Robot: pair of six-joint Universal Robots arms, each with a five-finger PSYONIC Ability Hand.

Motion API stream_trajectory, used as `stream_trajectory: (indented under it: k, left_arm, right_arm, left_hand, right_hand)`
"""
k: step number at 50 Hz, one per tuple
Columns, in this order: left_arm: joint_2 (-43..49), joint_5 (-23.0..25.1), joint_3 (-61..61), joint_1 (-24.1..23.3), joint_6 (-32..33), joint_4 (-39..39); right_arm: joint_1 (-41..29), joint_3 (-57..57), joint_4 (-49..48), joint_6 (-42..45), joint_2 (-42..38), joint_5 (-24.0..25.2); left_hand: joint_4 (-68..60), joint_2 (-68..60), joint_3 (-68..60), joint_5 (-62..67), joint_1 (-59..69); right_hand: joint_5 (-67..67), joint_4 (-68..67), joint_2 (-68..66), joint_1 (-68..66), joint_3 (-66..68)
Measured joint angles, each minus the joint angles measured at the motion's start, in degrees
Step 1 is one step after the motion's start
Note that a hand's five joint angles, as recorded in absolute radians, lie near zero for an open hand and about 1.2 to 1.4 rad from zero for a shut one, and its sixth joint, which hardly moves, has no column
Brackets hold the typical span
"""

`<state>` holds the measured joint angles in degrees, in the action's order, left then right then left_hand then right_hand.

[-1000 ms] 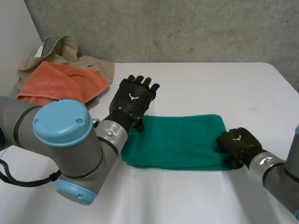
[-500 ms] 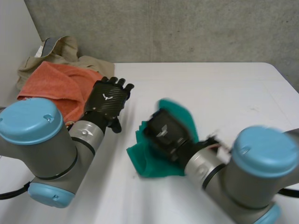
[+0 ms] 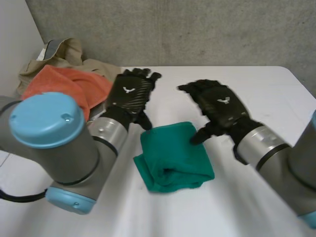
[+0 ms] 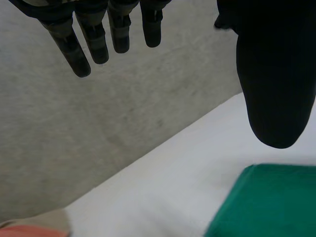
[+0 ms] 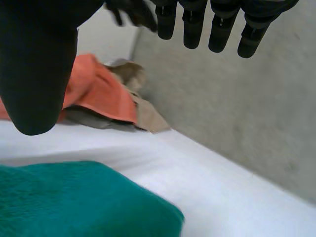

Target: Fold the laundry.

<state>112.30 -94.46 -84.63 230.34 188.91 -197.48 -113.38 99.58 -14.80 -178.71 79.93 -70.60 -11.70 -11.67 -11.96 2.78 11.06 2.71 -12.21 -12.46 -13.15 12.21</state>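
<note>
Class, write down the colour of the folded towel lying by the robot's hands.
The towel is teal green, clearest in the head view.

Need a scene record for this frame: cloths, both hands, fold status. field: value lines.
green towel: folded over, slightly rumpled, mid-table
left hand: open, fingers straight, at the towel's far left corner, holding nothing
right hand: open, thumb over the towel's far right edge, holding nothing
orange towel: unfolded, in the far left pile
beige garment: crumpled beneath and behind it
</note>
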Motion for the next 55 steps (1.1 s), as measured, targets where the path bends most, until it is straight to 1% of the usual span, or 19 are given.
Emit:
stream_trajectory:
  k: [3, 6, 10, 14, 18, 24, 26, 30, 37, 41, 43, 47, 48, 50, 51, 52, 53, 54, 55]
  left_arm:
    - [3.16, -0.4, 3.41, -2.59, -1.5, 2.57]
    - [6.35, -1.13, 6.17, -4.57, -2.12, 5.05]
    - [11.18, -3.86, 9.26, -7.02, -2.26, 8.27]
    - [14.57, -7.25, 10.25, -8.23, -1.79, 10.0]
    - [16.68, -9.52, 9.97, -8.49, -0.31, 11.55]
    - [18.11, -11.22, 8.5, -8.2, 5.02, 14.19]
    - [18.25, -11.79, 7.8, -7.84, 7.36, 14.71]
    - [18.04, -12.48, 6.6, -6.97, 10.17, 15.06]
    - [15.39, -12.0, 6.0, -6.22, 11.11, 14.81]
    - [12.15, -9.63, 6.57, -5.9, 11.08, 14.61]
    - [9.99, -6.02, 7.17, -5.4, 11.07, 14.5]
    - [7.19, 1.98, 8.12, -3.66, 11.03, 14.48]
    - [6.1, 6.08, 8.56, -2.63, 10.97, 14.54]
    - [5.03, 10.93, 9.05, -1.39, 10.82, 14.66]
    - [4.86, 11.78, 9.13, -1.18, 10.78, 14.7]
    - [4.01, 16.63, 9.59, -0.01, 10.45, 14.85]
    - [3.7, 18.84, 9.79, 0.52, 10.22, 14.92]
    - [3.3, 22.36, 10.06, 1.34, 9.68, 15.07]
    - [3.2, 23.39, 10.14, 1.59, 9.46, 15.12]
  right_arm:
    - [2.72, -2.09, 5.0, -1.91, -2.17, -0.36]
    - [3.79, -4.52, 8.58, -1.97, -5.57, -0.79]
    - [4.07, -8.45, 12.35, -1.22, -11.36, -1.08]
    - [3.45, -11.58, 14.24, -0.55, -16.1, -0.67]
    - [1.86, -13.66, 14.77, 0.52, -19.46, -0.36]
    - [-0.8, -14.89, 14.69, 4.91, -22.79, -0.85]
    - [-1.78, -14.85, 14.58, 7.73, -23.71, -1.36]
    - [-3.06, -14.57, 14.47, 12.65, -24.76, -3.54]
    - [-3.2, -13.14, 13.77, 16.06, -23.05, -9.37]
    - [-2.87, -10.89, 12.13, 16.11, -18.87, -11.23]
    - [-2.5, -8.58, 10.29, 15.67, -15.2, -12.01]
    - [-1.01, -4.53, 7.83, 13.94, -10.55, -12.79]
    - [-0.15, -2.95, 7.29, 12.93, -9.38, -12.98]
    - [0.9, -1.1, 7.01, 11.4, -8.49, -13.07]
    - [1.12, -0.69, 6.99, 11.01, -8.36, -13.05]
    - [1.91, 0.93, 7.04, 9.16, -7.99, -12.88]
    - [2.2, 1.55, 7.08, 8.31, -7.95, -12.73]
    - [2.6, 2.66, 7.18, 6.66, -8.01, -12.33]
    - [2.73, 3.04, 7.21, 6.0, -8.08, -12.13]
  left_hand:
    - [0.0, 0.0, 0.0, 0.0, 0.0]
    - [0.0, 0.0, 0.0, 0.0, 0.0]
    - [0.0, 0.0, 0.0, 0.0, 0.0]
    - [0.0, 0.0, 0.0, 0.0, 0.0]
    - [0.0, 0.0, 0.0, 0.0, 0.0]
    - [0.0, 0.0, 0.0, 0.0, 0.0]
    - [0.0, 0.0, 0.0, 0.0, 0.0]
    - [0.0, 0.0, 0.0, 0.0, 0.0]
    - [0.0, 0.0, 0.0, 0.0, 0.0]
    - [0.0, 0.0, 0.0, -0.02, 0.0]
    - [0.0, 0.0, 0.0, -0.02, 0.0]
    - [0.0, 0.0, 0.0, -0.02, 0.0]
    - [0.0, 0.0, 0.0, -0.02, 0.0]
    - [0.0, 0.0, 0.0, -0.02, 0.0]
    - [0.0, 0.0, 0.0, -0.02, 0.0]
    - [0.0, 0.0, 0.0, -0.02, 0.0]
    - [0.0, 0.0, 0.0, -0.02, 0.0]
    - [0.0, 0.0, 0.0, -0.02, 0.0]
    - [0.0, 0.0, 0.0, -0.02, 0.0]
  right_hand:
    - [0.0, 0.0, 0.0, 0.0, 0.0]
    - [0.0, 0.0, 0.0, 0.0, 0.0]
    - [0.0, 0.0, 0.0, 0.0, 0.0]
    - [0.0, 0.0, 0.0, 0.0, 0.0]
    - [0.0, 0.0, 0.0, 0.0, 0.0]
    - [0.0, 0.0, 0.0, 0.0, 0.0]
    - [0.0, 0.0, 0.0, 0.0, 0.0]
    - [0.27, -0.37, -0.21, -0.2, 0.36]
    - [3.17, -3.49, -3.75, -2.22, 3.56]
    - [3.0, -3.34, -3.61, -2.05, 3.44]
    - [2.22, -3.2, -3.6, -2.03, 3.34]
    - [0.54, -2.03, -2.66, -2.02, 1.97]
    - [0.31, -1.91, -2.3, -1.7, 1.73]
    - [0.28, -1.88, -2.01, -1.56, 1.65]
    - [0.28, -1.88, -2.01, -1.56, 1.65]
    - [0.28, -1.88, -2.01, -1.56, 1.65]
    - [0.28, -1.88, -2.01, -1.56, 1.65]
    - [0.28, -1.88, -2.01, -1.56, 1.65]
    - [0.28, -1.88, -2.01, -1.56, 1.65]
